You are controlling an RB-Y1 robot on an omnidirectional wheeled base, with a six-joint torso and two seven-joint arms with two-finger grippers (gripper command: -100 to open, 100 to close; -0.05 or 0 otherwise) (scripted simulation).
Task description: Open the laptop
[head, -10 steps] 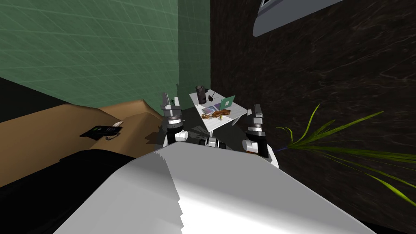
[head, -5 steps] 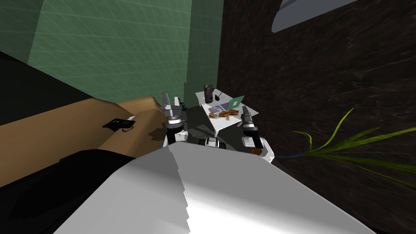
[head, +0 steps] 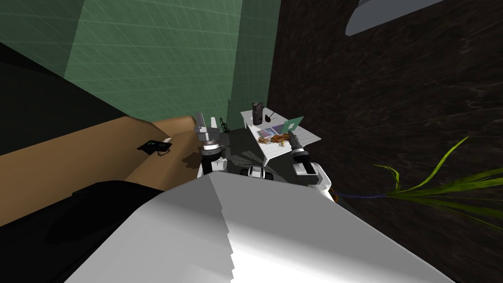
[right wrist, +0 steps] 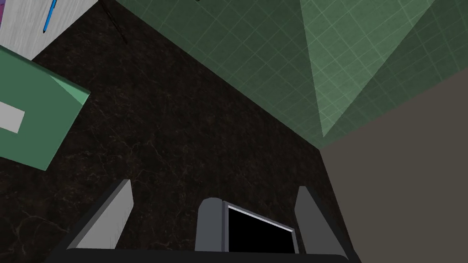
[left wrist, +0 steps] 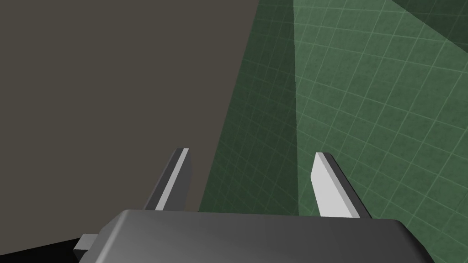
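Jaws on my right arm (head: 303, 164) are spread with nothing between them, over the near edge of the white tabletop (head: 308, 135). I see the green laptop (head: 293, 125) on it just beyond, off to one side. Left jaws are spread too, raised left of the tabletop.

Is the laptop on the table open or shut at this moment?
Open, at least partly: in the head view the laptop has its green lid raised off the white table. How wide, I cannot tell.
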